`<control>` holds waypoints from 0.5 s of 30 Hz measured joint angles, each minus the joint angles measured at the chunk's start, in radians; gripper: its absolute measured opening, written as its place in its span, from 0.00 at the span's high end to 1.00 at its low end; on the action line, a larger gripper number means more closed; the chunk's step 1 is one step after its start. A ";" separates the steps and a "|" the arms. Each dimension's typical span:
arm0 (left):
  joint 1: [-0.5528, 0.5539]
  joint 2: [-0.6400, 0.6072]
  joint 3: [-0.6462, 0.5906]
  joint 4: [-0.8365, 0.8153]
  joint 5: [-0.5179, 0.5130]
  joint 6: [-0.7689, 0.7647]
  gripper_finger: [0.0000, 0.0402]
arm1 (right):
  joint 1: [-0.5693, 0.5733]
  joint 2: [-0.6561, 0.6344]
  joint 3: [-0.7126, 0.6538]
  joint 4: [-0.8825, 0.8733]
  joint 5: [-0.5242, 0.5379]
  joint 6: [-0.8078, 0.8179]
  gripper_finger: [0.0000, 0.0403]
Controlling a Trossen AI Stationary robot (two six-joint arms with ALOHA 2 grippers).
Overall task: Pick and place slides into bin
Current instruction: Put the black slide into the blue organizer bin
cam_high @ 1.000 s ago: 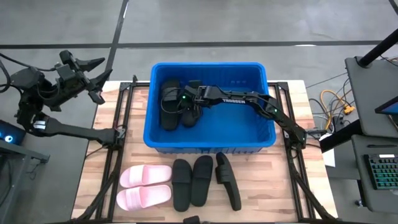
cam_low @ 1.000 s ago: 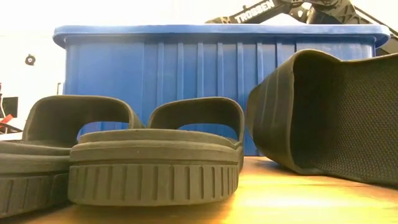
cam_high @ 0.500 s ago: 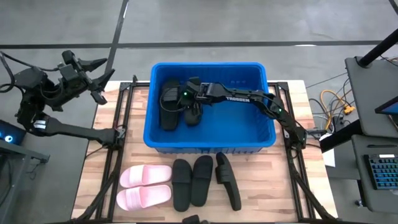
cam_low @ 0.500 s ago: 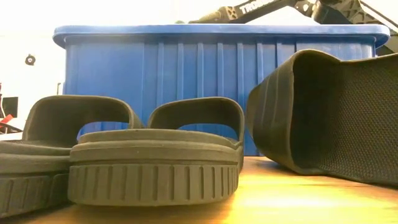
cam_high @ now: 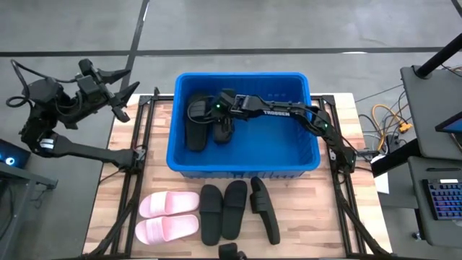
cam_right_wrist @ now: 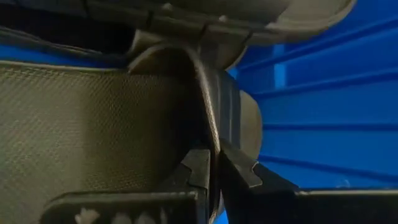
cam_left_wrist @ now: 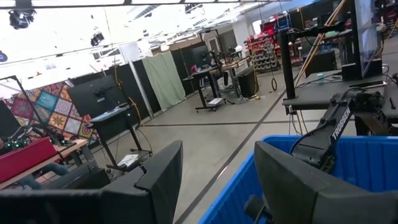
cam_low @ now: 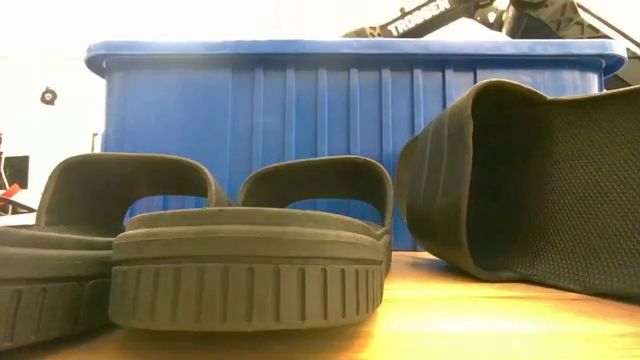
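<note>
Grey concrete floor (cam_high: 289,25) (dark seam lines), wood tabletop (cam_high: 317,224), green curtain (cam_left_wrist: 163,79).

2 dark arms (cam_high: 289,114), white TROSSEN lettering.

Left wrist view. The left claw (cam_left_wrist: 214,180) fills the foreground, its two dark fingers (cam_left_wrist: 158,177) parted with a gap between them and nothing held. Beyond them lies a corner of the blue bin (cam_left_wrist: 367,165), into which the right arm (cam_left_wrist: 333,134) reaches. Behind stretches a workshop floor with a green curtain (cam_left_wrist: 163,79), rolling desks (cam_left_wrist: 214,78) and a patterned quilt (cam_left_wrist: 43,112).
</note>
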 joint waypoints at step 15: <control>0.000 0.012 0.000 0.001 -0.021 0.003 0.54 | -0.003 0.001 -0.030 -0.055 -0.083 0.218 0.64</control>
